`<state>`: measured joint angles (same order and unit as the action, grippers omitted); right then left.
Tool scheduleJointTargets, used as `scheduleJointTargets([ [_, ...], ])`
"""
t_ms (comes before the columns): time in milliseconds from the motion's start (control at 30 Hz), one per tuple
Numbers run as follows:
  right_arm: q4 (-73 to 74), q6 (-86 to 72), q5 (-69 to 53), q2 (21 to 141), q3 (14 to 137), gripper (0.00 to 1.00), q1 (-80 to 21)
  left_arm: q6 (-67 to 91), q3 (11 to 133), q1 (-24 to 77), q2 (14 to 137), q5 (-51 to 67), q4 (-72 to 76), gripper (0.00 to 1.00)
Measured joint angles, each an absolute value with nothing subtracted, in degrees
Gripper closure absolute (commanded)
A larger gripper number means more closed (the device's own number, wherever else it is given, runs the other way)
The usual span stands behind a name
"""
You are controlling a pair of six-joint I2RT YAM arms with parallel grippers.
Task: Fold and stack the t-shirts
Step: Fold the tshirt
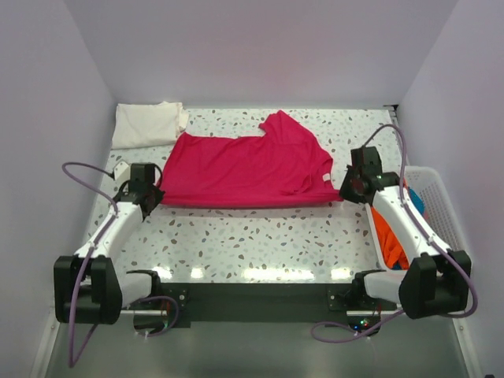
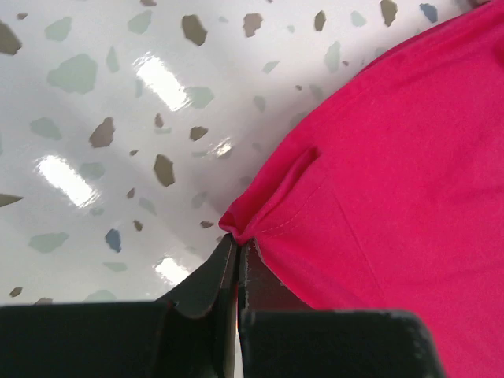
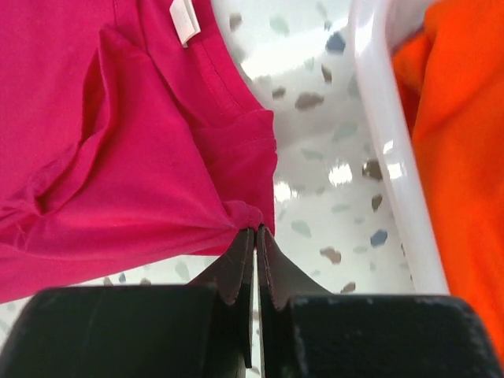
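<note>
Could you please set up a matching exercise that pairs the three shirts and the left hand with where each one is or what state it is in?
Things:
1. red shirt
2. cream shirt
3. orange shirt
4. left hand

Places or states:
A. in the basket
B. shut on a red corner
C. folded, at the far left corner of the table
D. spread across the middle

Pairs: 1-D, 2-C, 3-A, 4-B
</note>
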<state>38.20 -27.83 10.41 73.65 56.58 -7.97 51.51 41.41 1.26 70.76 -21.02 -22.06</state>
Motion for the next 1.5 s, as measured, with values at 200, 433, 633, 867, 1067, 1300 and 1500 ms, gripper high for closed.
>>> scheduleJointTargets([
  [200, 42.0, -30.6, 6.9, 62.4, 47.9, 0.58, -7.8, 51.7, 34.0, 1.1, 61.9, -21.3, -25.9, 0.69],
  [433, 43.7, -30.0, 6.6, 56.0, 47.0, 0.48, -7.9, 51.2, 32.5, 0.8, 55.4, -21.2, -28.3, 0.4],
  [633, 41.2, -30.7, 9.7, 61.7, 48.6, 0.49, -20.0, 46.3, 34.2, 0.8, 54.7, -13.7, -23.3, 0.43],
  [867, 32.3, -33.5, 12.3, 75.5, 48.9, 0.49, -31.5, 41.3, 36.2, 14.7, 60.9, -9.6, -15.5, 0.42],
  [1067, 24.9, -34.7, 13.2, 82.0, 48.9, 0.49, -31.8, 39.9, 36.3, 25.8, 66.8, -8.1, -9.4, 0.42],
  [1300, 20.8, -36.1, 14.1, 88.1, 49.5, 0.48, -31.8, 37.7, 39.3, 36.2, 75.0, -7.0, -3.3, 0.41],
  [1500, 18.5, -37.3, 14.0, 88.7, 49.5, 0.5, -31.8, 35.9, 40.9, 42.3, 80.2, -5.4, 3.0, 0.42],
])
